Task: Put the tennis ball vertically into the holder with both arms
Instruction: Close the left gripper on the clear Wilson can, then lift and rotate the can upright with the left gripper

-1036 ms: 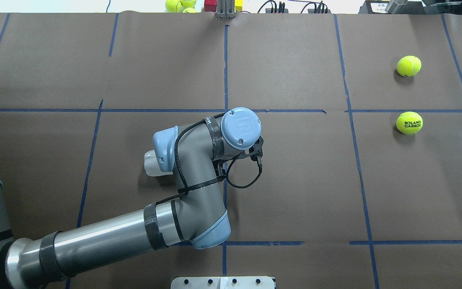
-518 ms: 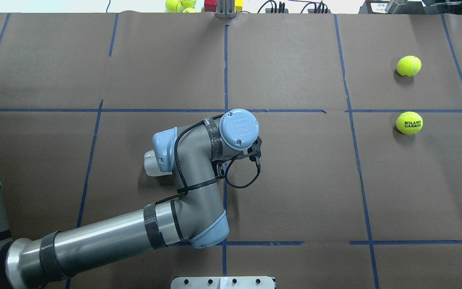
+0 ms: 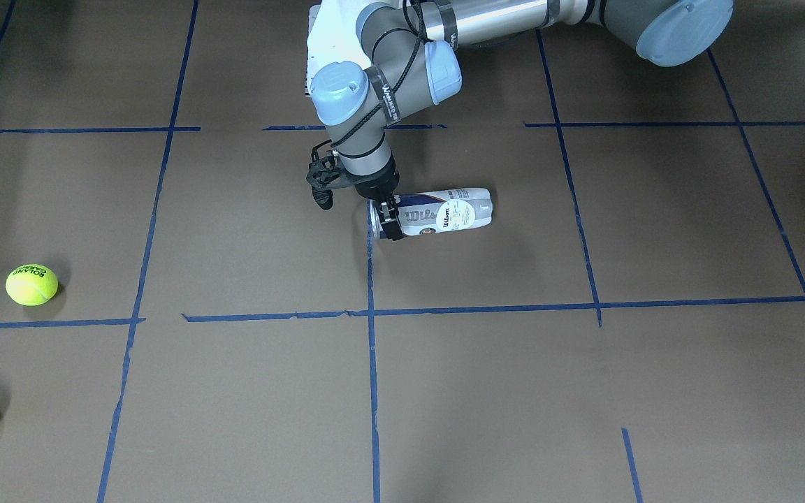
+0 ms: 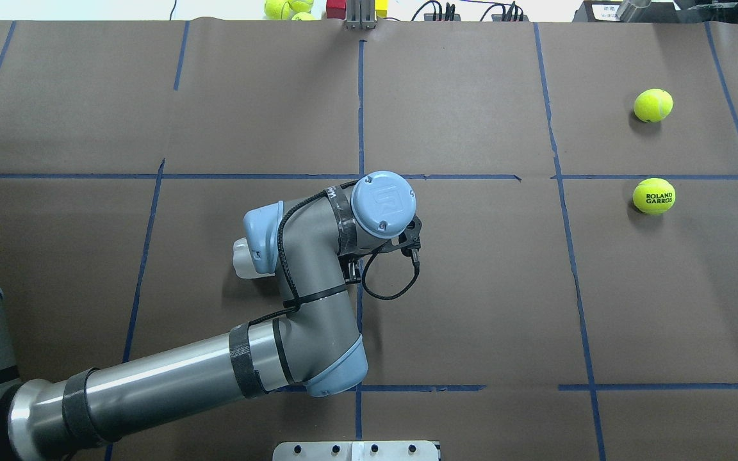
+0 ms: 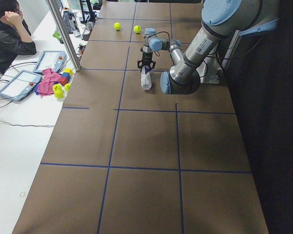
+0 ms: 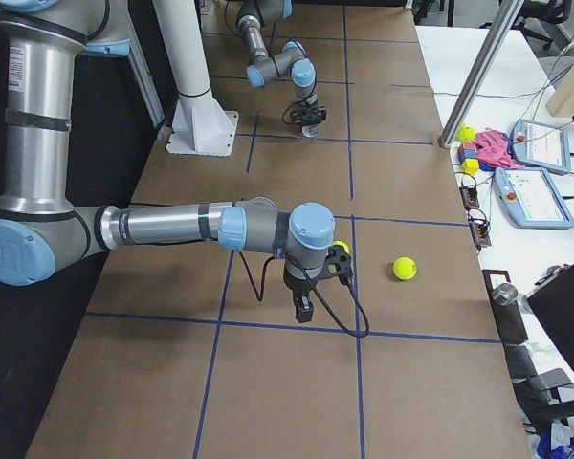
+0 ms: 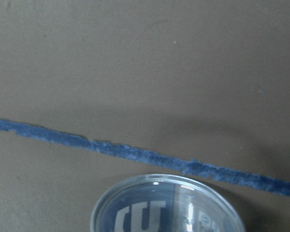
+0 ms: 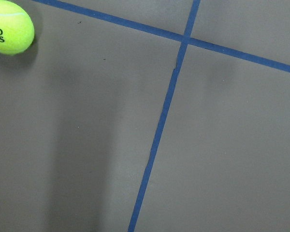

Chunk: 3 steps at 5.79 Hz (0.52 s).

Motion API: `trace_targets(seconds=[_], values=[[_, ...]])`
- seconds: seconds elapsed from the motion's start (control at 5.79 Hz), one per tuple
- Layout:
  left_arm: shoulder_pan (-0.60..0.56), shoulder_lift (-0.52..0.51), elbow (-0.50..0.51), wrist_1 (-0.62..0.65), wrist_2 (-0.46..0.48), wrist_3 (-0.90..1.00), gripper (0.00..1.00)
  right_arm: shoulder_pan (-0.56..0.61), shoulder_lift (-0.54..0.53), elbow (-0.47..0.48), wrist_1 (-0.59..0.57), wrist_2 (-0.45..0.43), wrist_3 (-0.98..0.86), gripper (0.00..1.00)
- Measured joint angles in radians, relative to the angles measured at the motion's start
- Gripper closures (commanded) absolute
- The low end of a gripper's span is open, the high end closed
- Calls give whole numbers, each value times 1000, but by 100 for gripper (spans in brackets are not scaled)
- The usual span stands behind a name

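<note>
Over on the left, we have the left gripper [image 3: 387, 218] down at the table [image 3: 584, 391]. Its fingers sit either side of the holder [image 3: 448, 212] at the end by the blue tape line [image 3: 370, 279]. By the look of it, they're closed on the clear wall. The holder lies on its side, Wilson label showing, its far end pointing out toward the robot's left. The end by the tape is the mouth.

We read this as the opening step: get the holder off its side and standing mouth-up. That calls for a lift and a quarter turn of the wrist. The hold must be firm enough that the smooth plastic doesn't slip or swing.

Moving right, the right gripper [image 6: 304, 304] hangs over bare table close to the Roland Garros ball [image 4: 654, 196]. Whether its fingers are apart or together, we can't tell. A second ball [image 4: 653, 105] sits further out, well apart from the holder. Once the holder stands, we'd say that arm must take a ball and come down over the mouth.
</note>
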Motion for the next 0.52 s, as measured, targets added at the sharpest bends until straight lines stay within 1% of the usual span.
trace_targets(seconds=[0.17, 0.52], values=[[-9, -2, -52, 1, -4, -1, 40, 0, 0, 0, 0, 0, 0, 0], [-34, -3, -189, -7, -10, -14, 40, 0, 0, 0, 0, 0, 0, 0]])
